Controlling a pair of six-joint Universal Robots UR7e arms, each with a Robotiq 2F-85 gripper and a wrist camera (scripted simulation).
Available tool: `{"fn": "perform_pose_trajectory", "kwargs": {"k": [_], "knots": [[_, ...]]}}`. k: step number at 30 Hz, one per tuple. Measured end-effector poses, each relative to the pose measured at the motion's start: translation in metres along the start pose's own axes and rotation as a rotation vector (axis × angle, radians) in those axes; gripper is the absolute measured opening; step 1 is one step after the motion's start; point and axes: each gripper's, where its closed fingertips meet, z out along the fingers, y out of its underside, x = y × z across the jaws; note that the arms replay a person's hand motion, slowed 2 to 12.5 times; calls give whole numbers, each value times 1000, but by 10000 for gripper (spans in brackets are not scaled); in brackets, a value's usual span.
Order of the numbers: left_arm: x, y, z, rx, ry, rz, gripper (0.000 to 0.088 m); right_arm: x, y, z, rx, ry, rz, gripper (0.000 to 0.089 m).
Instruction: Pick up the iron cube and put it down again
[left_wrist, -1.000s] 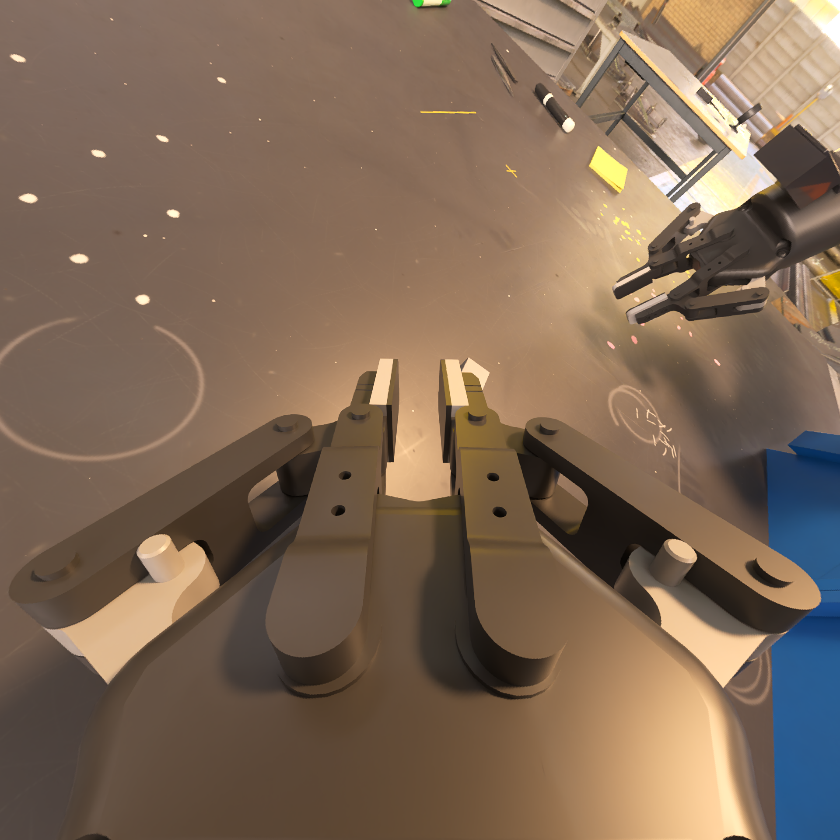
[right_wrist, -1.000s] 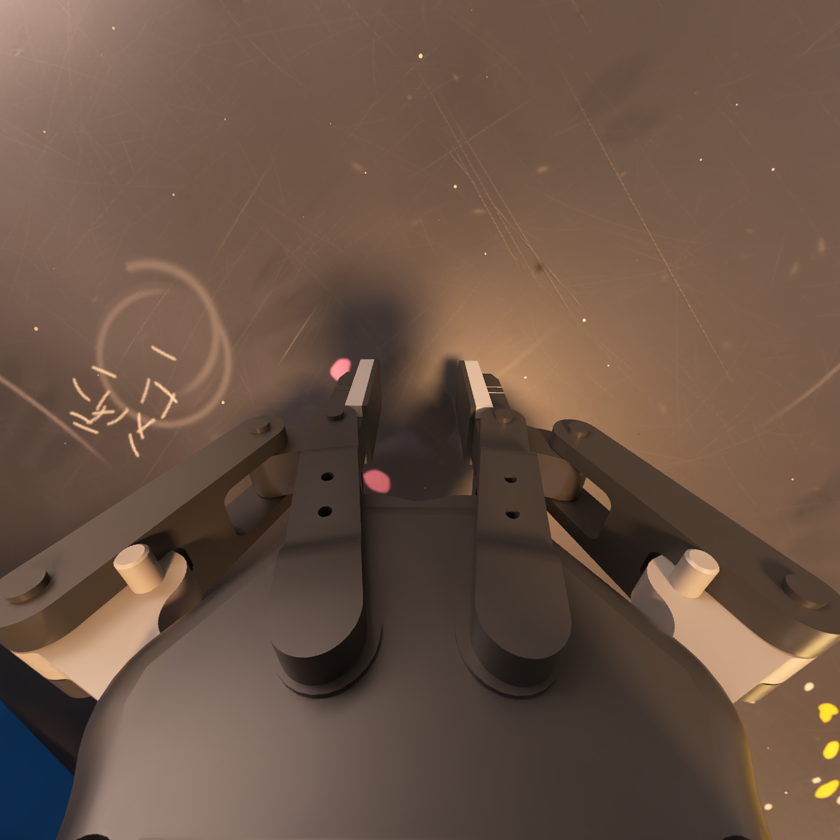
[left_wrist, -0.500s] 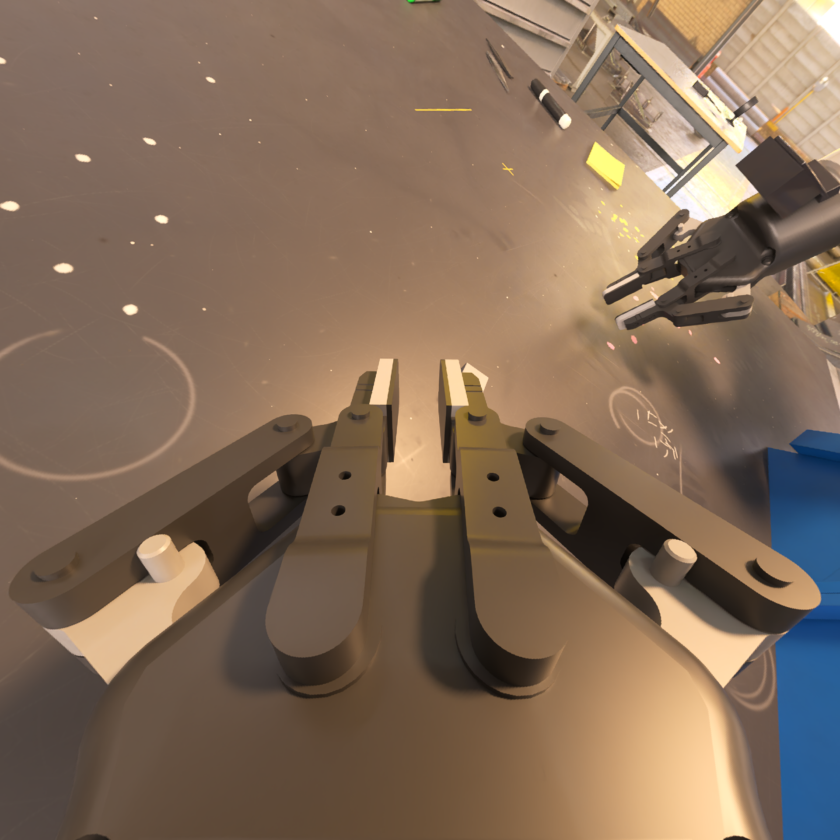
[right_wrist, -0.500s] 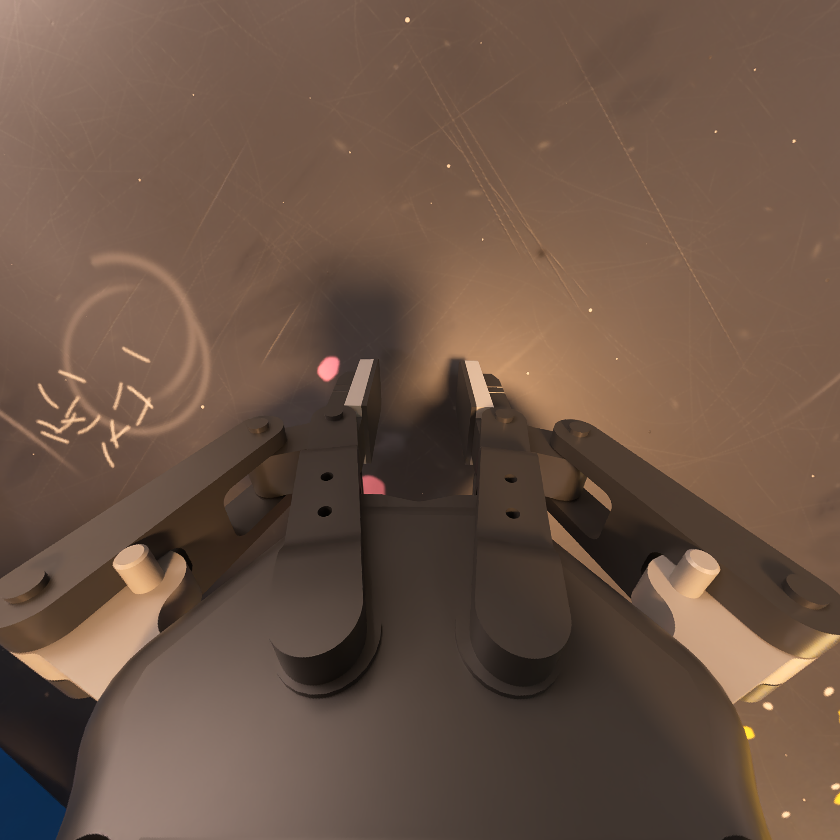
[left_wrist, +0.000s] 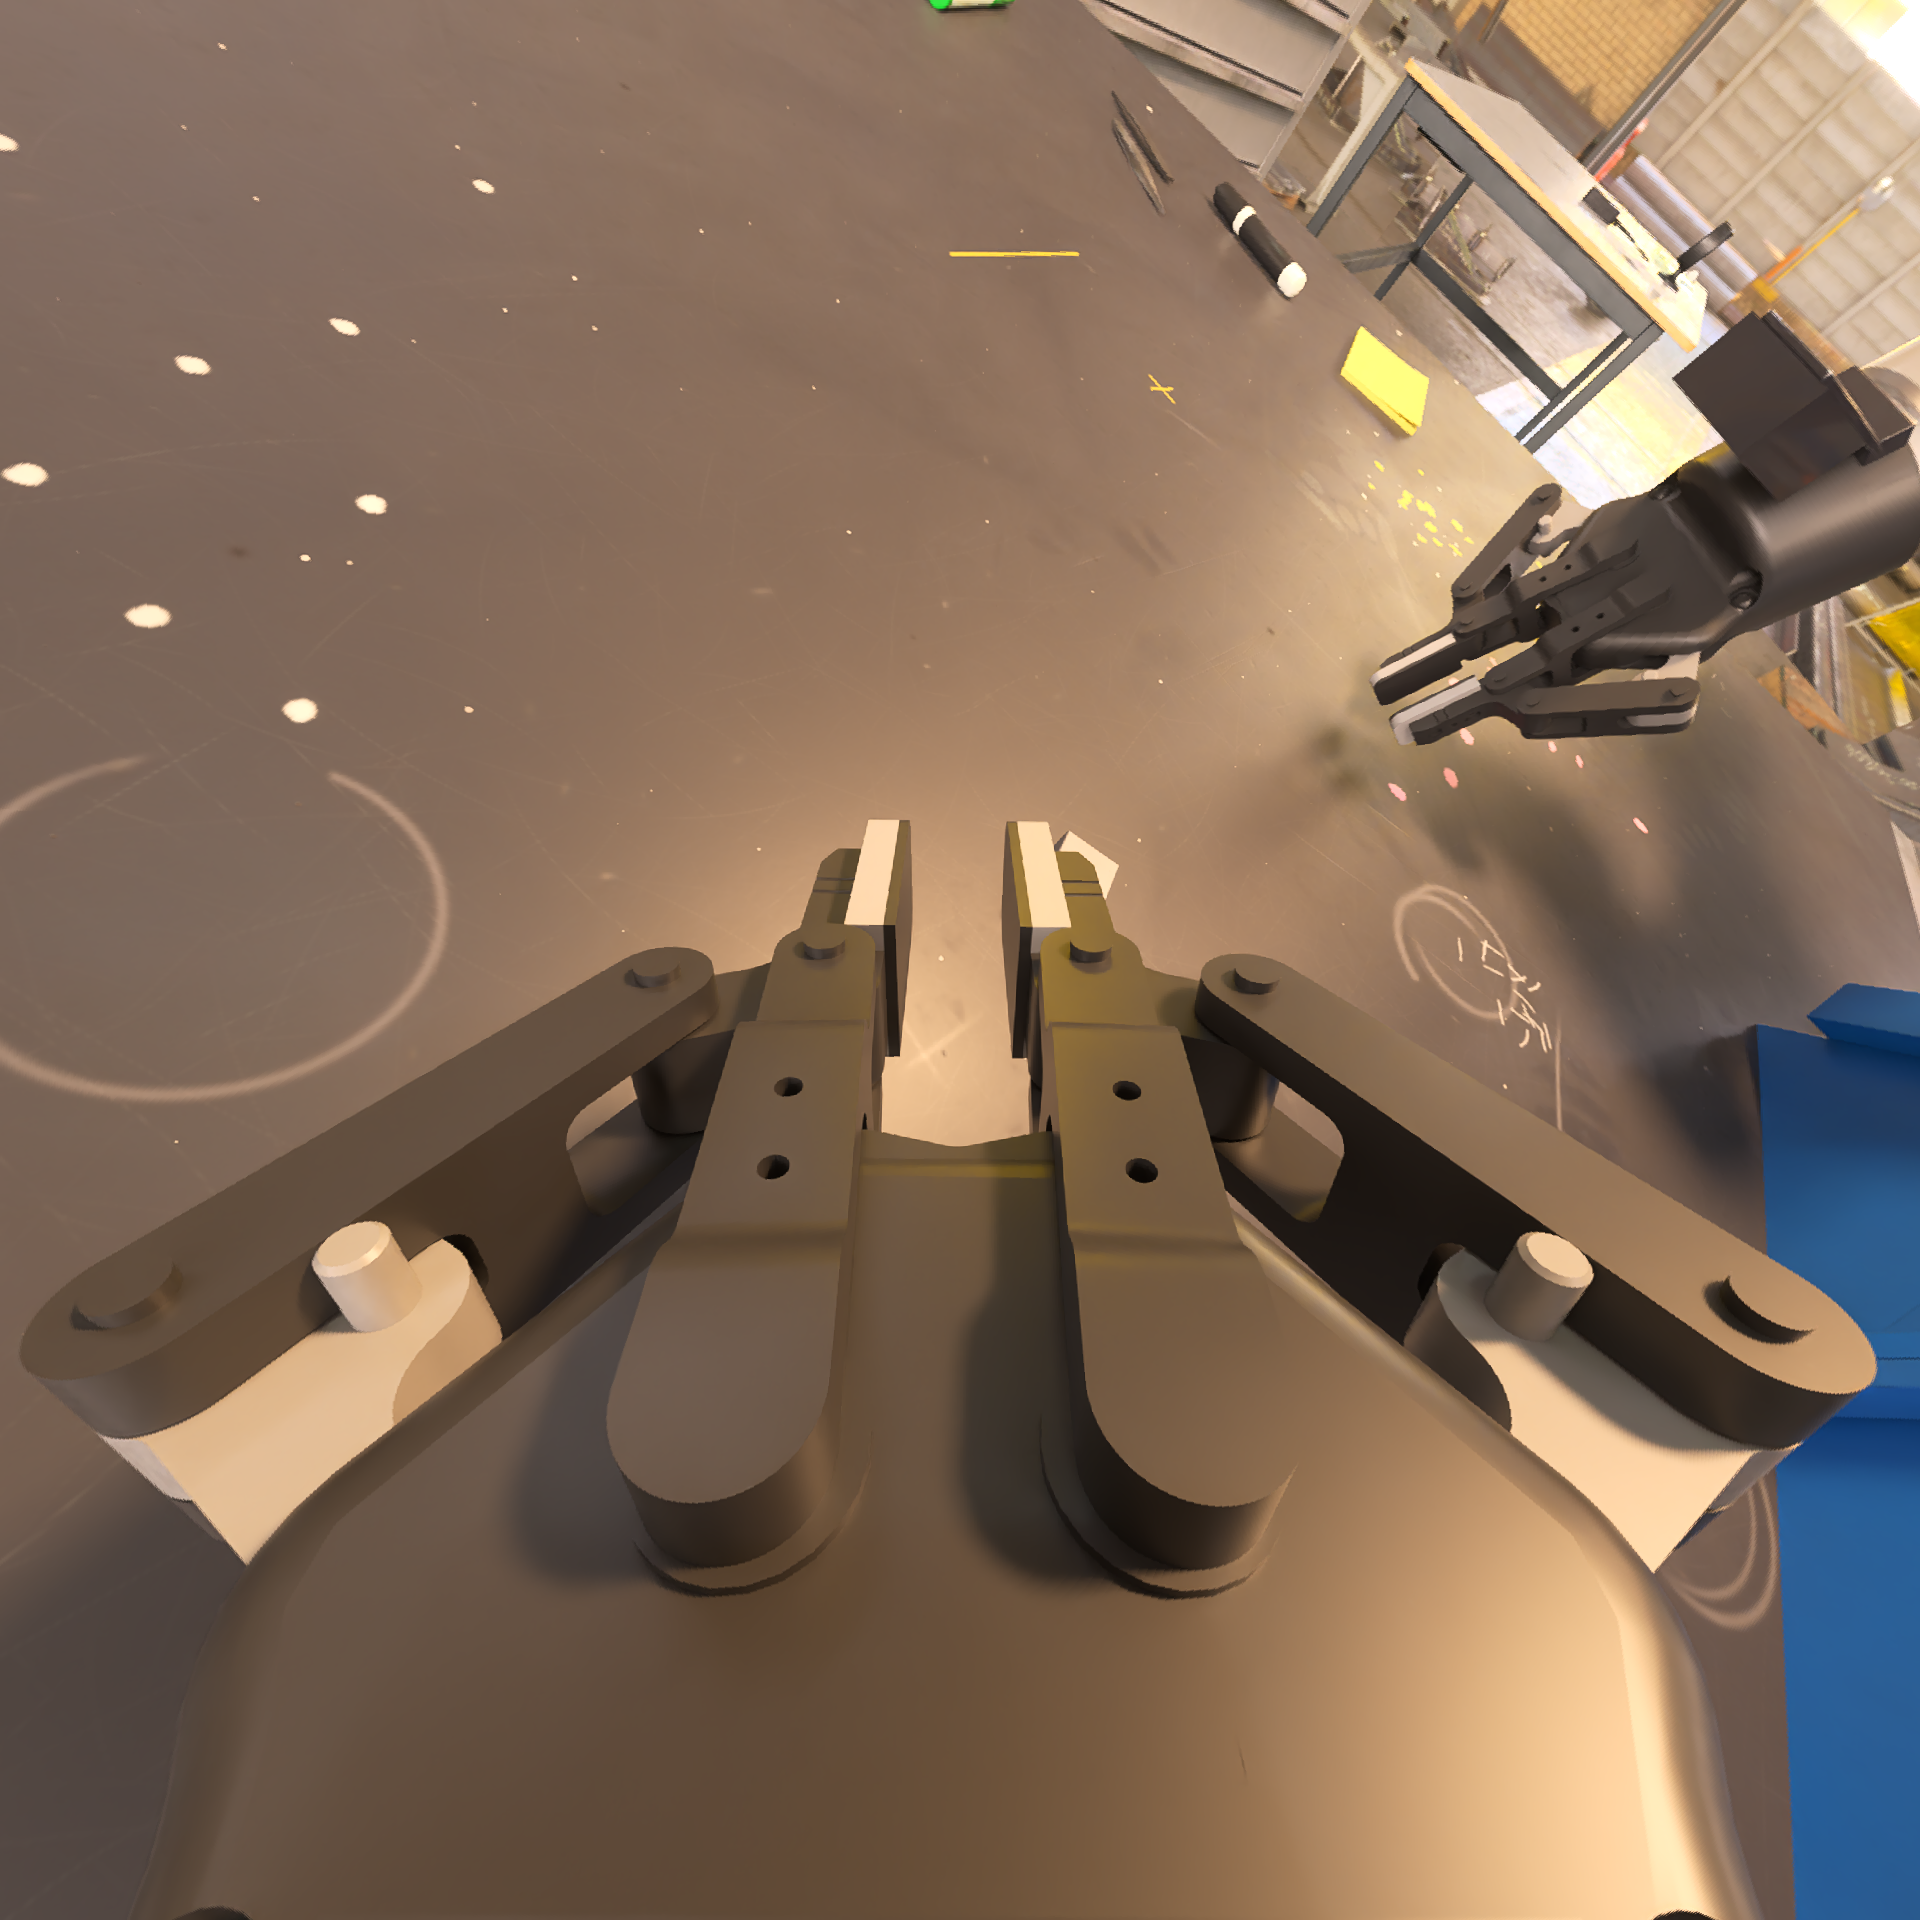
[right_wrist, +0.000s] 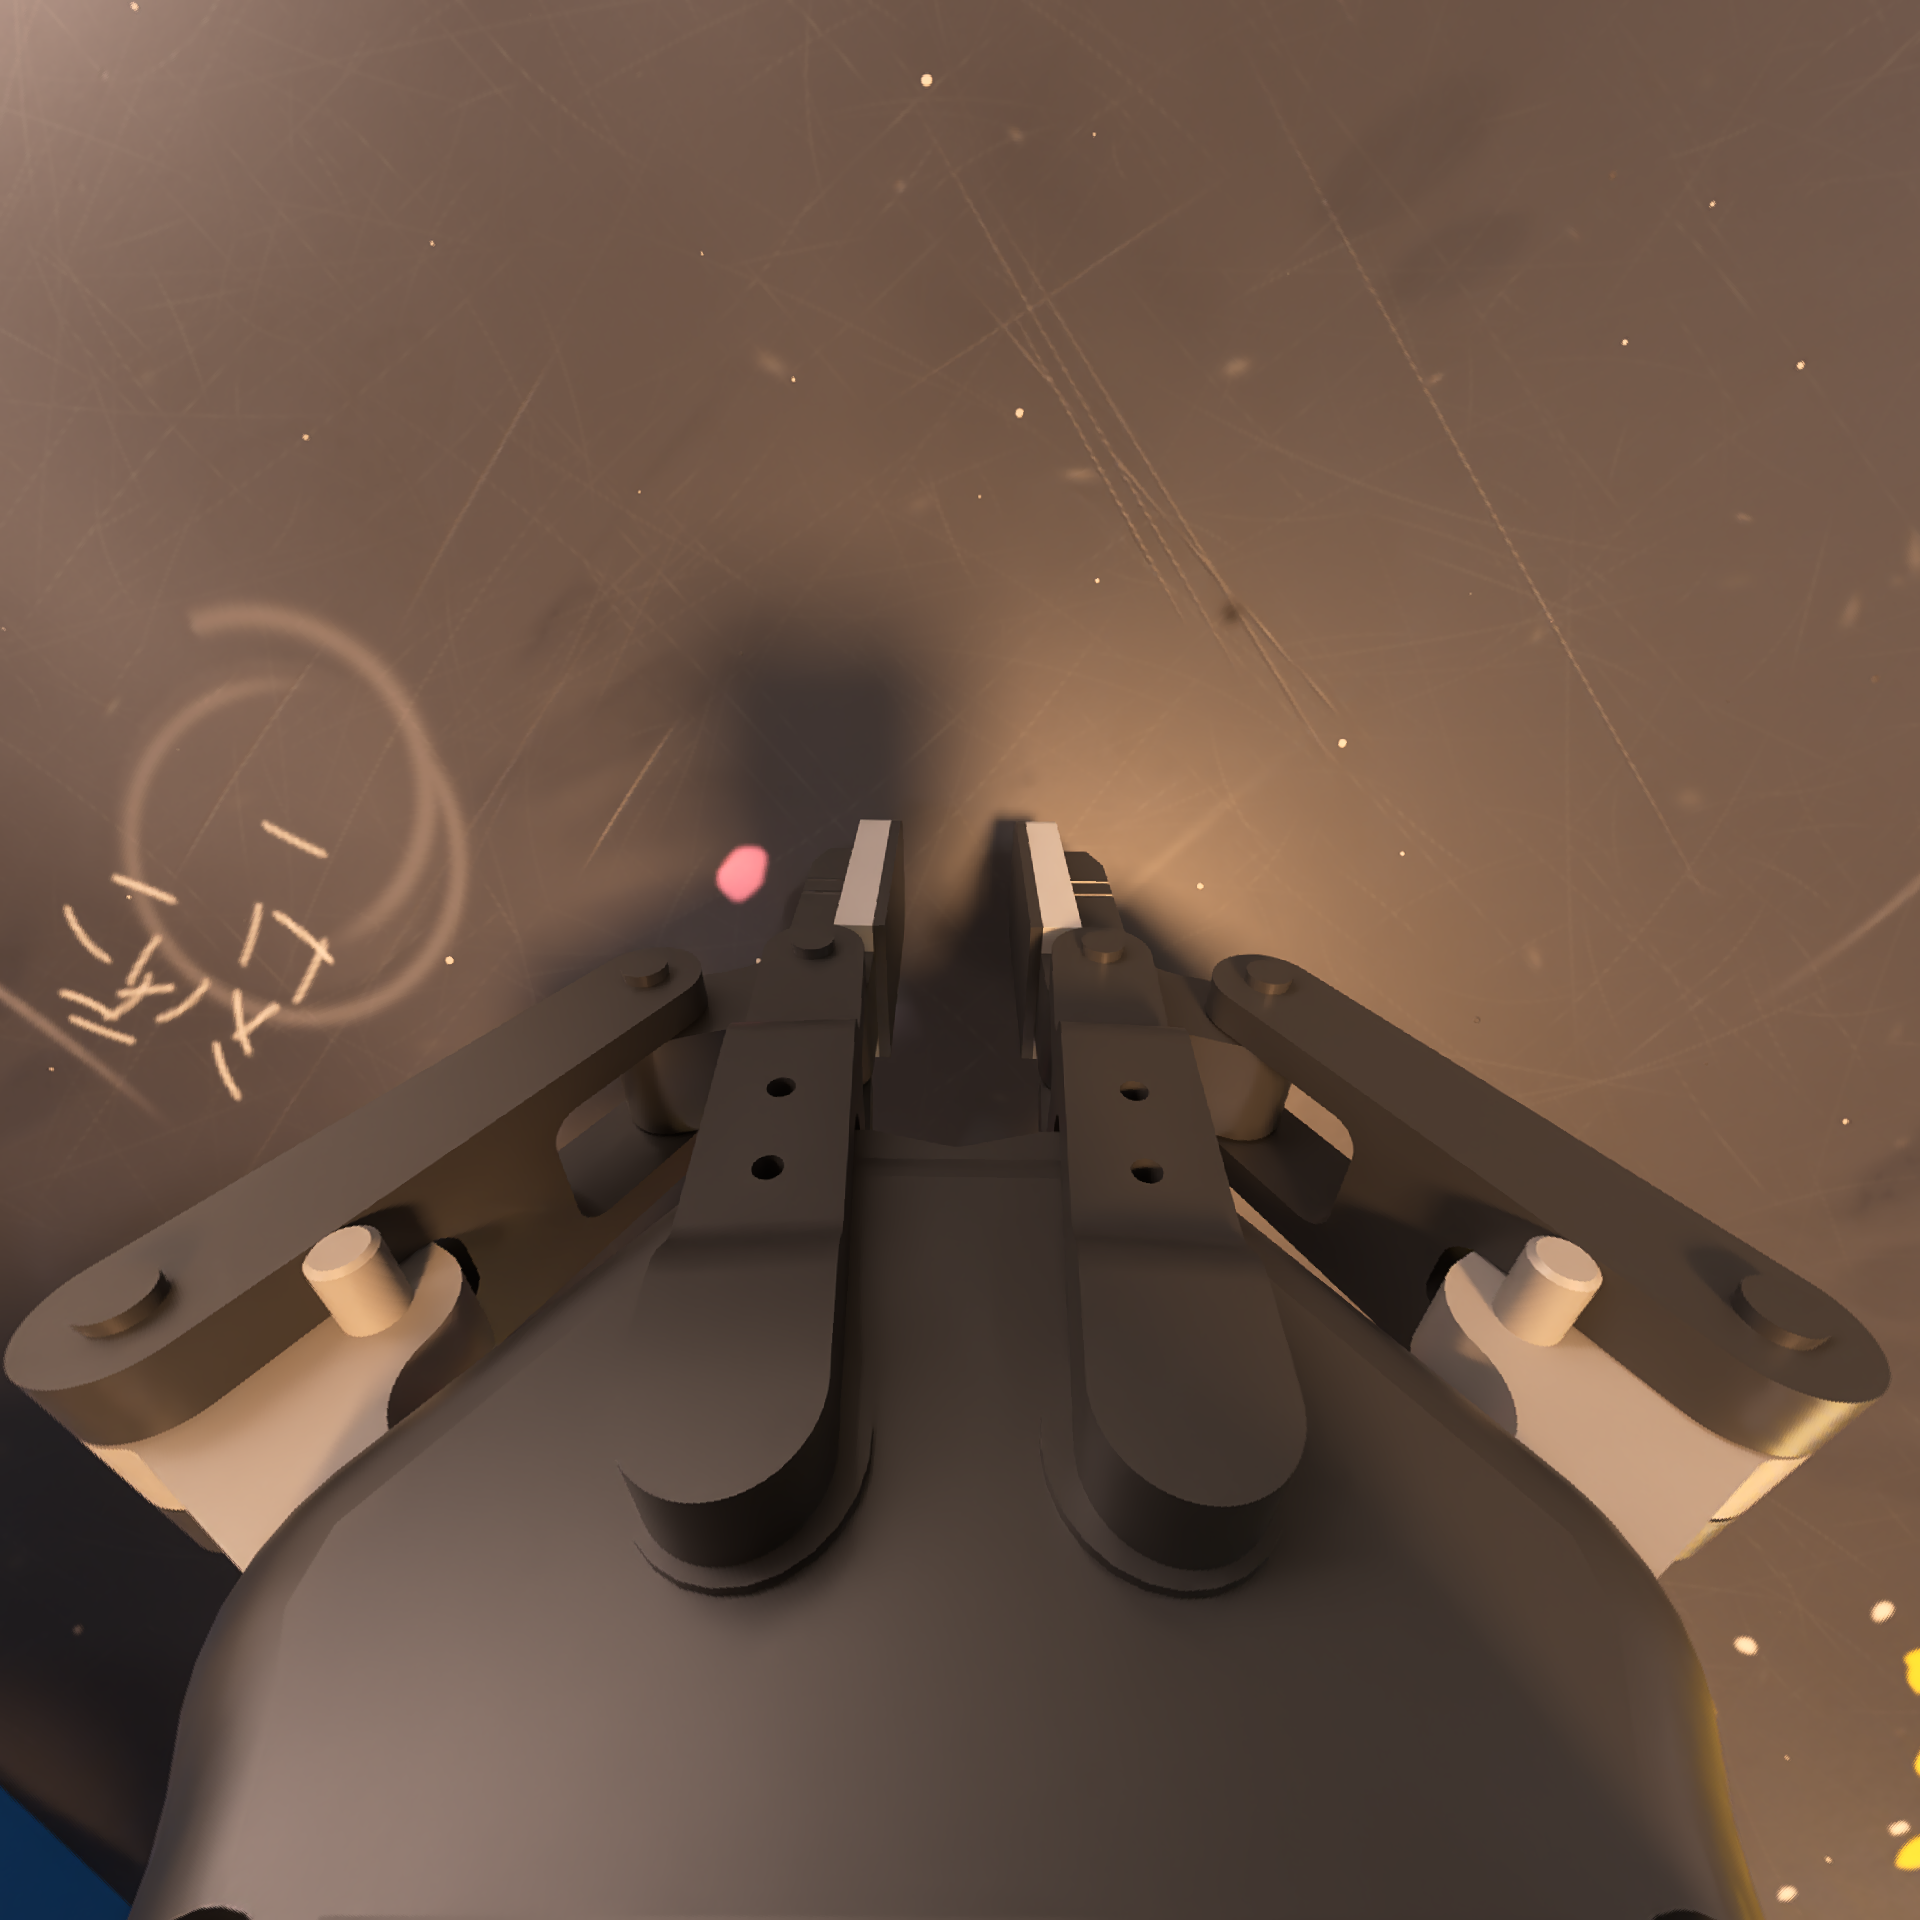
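My left gripper hovers low over the dark scratched table. Its jaws stand a narrow gap apart with nothing between them. A small pale grey angular piece shows just past its right fingertip, mostly hidden; I cannot tell whether it is the iron cube. My right gripper is over bare table, its jaws also a narrow gap apart and empty. It also shows in the left wrist view, to the right and above the table. No cube shows in the right wrist view.
A blue box stands at the right edge. A yellow pad, a black marker and a green object lie farther off. Chalk circles mark the table. A workbench stands beyond the table edge.
In the left wrist view the right gripper has drifted slightly left. The table marks have shifted a little in both views. The left jaw gap is unchanged; the right one has narrowed.
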Motion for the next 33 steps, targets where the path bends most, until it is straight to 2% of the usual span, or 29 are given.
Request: {"fn": "perform_pose_trajectory", "kwargs": {"k": [6, 13, 21, 26, 33], "knots": [[-1, 1, 0, -1, -2, 0, 161, 5, 6, -3, -16, 10, 6, 184], [-1, 1, 0, 0, -1, 0, 161, 18, 13, -10, -40, 61, 17, 195], [-2, 0, 0, 2, -3, -2, 161, 21, -2, -10, 10, 84, 19, 265], [-3, 1, 0, 2, -4, -4, 160, 24, -12, -7, 23, 109, -2, 276], [-3, 1, 1, 0, -6, -5, 160, 21, -31, 2, 65, 106, -17, 286]]}}
